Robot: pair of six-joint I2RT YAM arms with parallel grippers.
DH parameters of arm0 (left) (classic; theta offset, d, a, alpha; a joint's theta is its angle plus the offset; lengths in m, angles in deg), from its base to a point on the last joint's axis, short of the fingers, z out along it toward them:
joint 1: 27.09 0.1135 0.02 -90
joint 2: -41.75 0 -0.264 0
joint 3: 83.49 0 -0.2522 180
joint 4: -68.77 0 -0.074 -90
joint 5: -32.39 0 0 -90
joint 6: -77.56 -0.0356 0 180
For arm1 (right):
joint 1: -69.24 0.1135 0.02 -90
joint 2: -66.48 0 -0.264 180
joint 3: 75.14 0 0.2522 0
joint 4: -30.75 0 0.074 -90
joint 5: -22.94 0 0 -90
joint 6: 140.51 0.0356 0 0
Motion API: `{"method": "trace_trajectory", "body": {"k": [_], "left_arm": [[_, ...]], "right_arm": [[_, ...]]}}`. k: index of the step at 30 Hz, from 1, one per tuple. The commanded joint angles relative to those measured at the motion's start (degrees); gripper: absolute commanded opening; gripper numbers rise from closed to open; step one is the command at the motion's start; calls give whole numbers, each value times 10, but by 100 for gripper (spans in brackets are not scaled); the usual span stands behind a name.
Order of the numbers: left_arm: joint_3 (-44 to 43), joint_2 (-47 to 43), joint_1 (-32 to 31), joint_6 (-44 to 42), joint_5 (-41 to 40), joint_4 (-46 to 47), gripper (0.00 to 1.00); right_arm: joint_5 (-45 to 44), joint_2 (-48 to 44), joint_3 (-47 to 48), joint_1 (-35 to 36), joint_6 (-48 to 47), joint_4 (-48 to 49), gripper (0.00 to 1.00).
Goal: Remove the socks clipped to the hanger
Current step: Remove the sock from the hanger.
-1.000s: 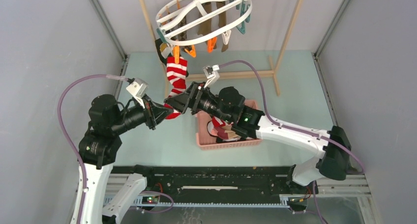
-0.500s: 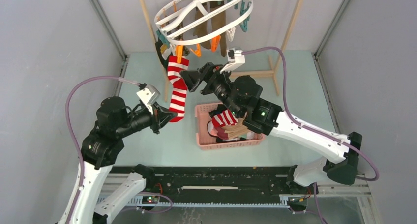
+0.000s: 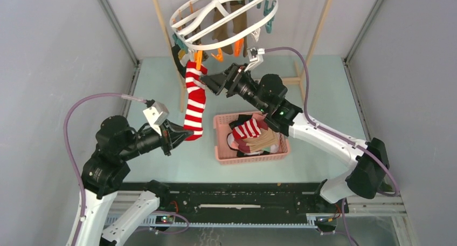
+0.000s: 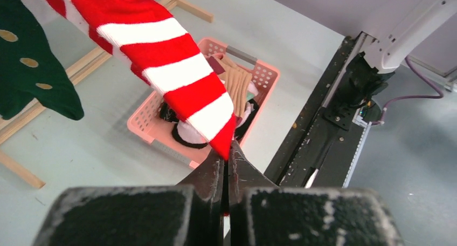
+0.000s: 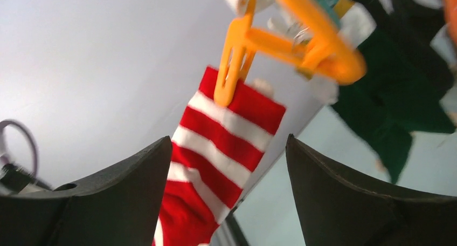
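Under the hanger (image 3: 223, 14), a red-and-white striped sock (image 3: 195, 103) hangs stretched.

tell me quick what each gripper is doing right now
Left gripper: shut on the toe of the striped sock.
Right gripper: open, empty, facing the orange clothespin.

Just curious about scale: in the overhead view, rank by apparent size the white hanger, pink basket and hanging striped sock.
1. white hanger, though it hangs nearer the camera, which flatters it
2. pink basket
3. hanging striped sock, long but narrow

sock (image 3: 195, 103): red-white stripes | clothespin (image 5: 233, 62): orange | basket (image 3: 220, 143): pink | hanger (image 3: 274, 7): white
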Motion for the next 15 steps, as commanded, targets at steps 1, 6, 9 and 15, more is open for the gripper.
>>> {"method": "trace_trajectory", "body": {"k": [1,6,9,15], "left_arm": [[15,-7,-3,31,34,1,0],[11,-12,-3,60,55,-2,0],[9,-18,-3,76,66,-2,0],[0,-21,-3,95,71,0,0]], "right_arm": [[97,-18,-37,1,87,130,86],[130,-4,-91,-11,195,248,86],[144,20,-99,-18,261,314,86],[128,78,-95,-26,369,416,88]]}}
